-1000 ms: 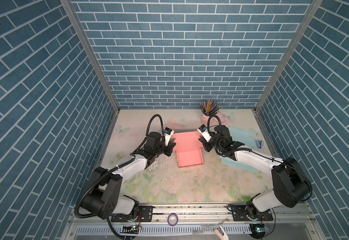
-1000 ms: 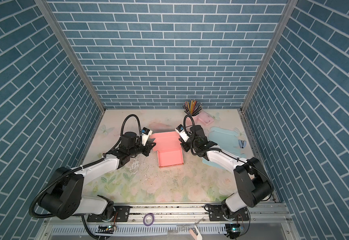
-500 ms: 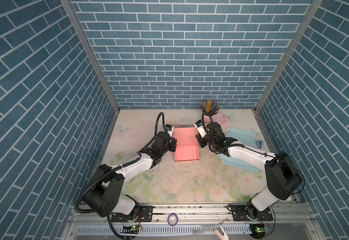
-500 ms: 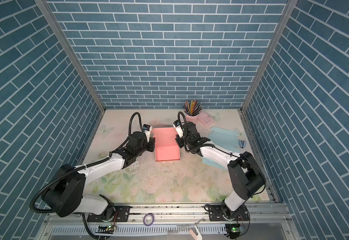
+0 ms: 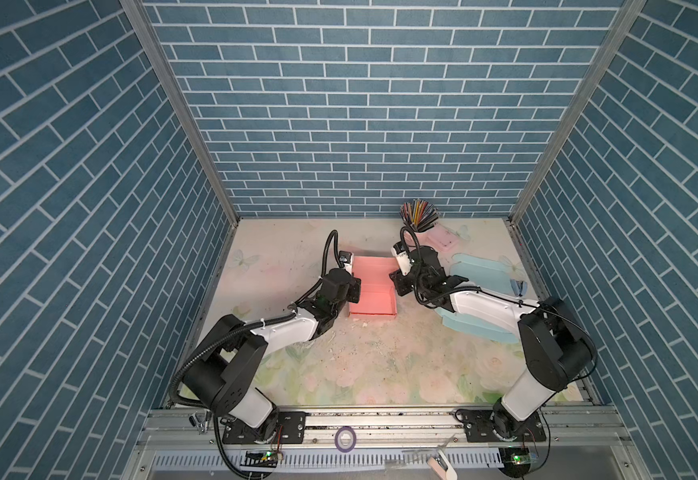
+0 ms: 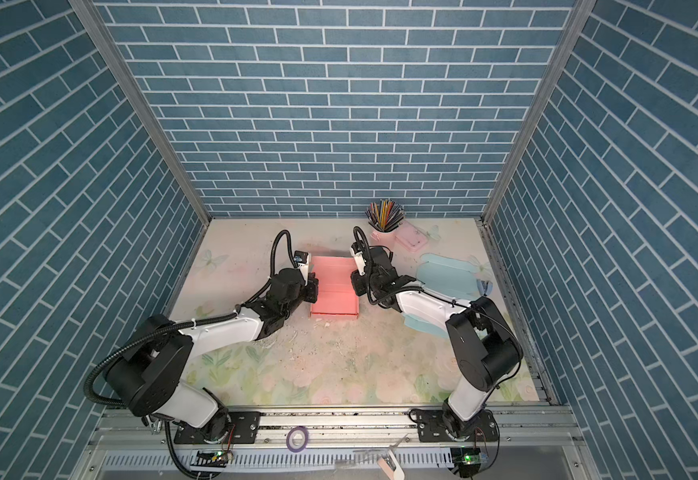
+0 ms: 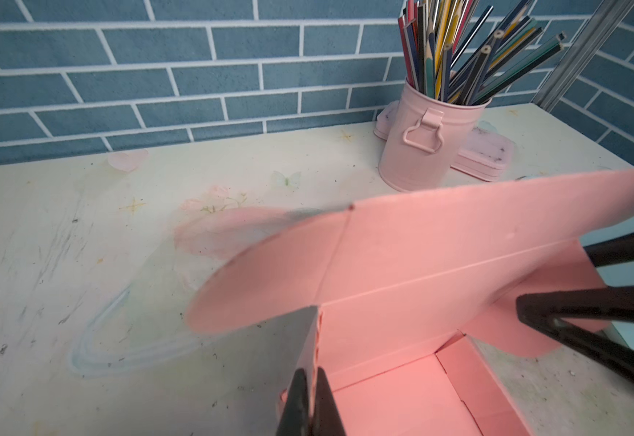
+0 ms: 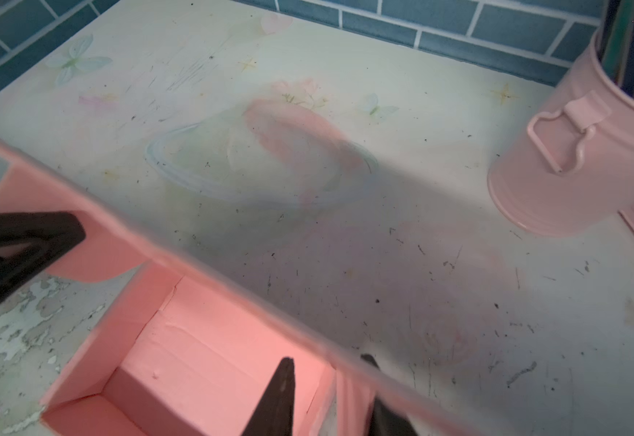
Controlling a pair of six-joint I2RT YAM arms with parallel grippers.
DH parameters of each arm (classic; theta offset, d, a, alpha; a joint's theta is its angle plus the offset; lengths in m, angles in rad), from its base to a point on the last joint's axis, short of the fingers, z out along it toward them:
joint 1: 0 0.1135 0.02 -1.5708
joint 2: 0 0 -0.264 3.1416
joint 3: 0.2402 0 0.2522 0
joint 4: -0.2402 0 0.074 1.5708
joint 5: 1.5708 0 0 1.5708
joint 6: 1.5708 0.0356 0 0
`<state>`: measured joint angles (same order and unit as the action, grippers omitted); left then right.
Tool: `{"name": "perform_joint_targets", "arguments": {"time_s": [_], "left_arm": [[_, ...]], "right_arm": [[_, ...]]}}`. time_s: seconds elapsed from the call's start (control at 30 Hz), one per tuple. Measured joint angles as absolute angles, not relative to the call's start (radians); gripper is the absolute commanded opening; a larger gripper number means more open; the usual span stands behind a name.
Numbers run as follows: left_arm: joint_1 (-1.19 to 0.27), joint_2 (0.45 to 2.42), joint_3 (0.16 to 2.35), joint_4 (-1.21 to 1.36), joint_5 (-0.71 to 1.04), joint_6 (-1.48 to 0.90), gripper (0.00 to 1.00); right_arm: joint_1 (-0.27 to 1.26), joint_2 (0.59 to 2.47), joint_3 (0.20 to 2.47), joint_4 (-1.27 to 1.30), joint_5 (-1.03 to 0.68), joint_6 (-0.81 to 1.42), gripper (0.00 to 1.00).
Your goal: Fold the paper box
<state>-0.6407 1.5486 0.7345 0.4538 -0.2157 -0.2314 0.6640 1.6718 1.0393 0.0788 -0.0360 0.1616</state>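
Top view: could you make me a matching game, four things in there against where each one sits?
Things:
1 paper box
2 pencil cup
3 light blue sheet
4 tape roll

Places:
A on the front rail
B near the back wall
C partly under the right arm
D between that arm and the left arm

Pairs: 1-D, 2-B, 3-C, 4-A.

No words, numbers, brands or signs can be read in any view. The pink box [image 5: 374,286] is plain on every side that shows. The pencil cup [image 7: 424,147], at about 1 o'clock from the box, is plain pink too. The small white block on the left arm's wrist [image 6: 300,258] has a dark mark, too small to read.
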Motion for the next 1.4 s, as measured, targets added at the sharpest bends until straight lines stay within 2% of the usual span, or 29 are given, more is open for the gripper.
{"name": "perform_joint_targets", "arguments": {"time_s": [0.23,0.63,1.03,1.4], "left_arm": [[-0.665,1.552,0.714,0.517,-0.248,-0.226,0.0],[-0.689,1.567,0.697,0.598,-0.293,-0.206,0.0],[-0.709,1.641,0.633,0.734,-0.296,-0.217,0.0],[-0.738,1.684,0.606,0.847,-0.374,-0.285,0.02]], "right_arm": [[0.664,1.671,1.039,0.105,-0.017,0.241,0.41],[0.622,1.671,1.04,0.17,-0.087,0.469,0.43],[0.622,1.671,1.018,0.189,-0.065,0.484,0.44],[0.692,1.607,0.859,0.302,0.052,0.469,0.44]]}}
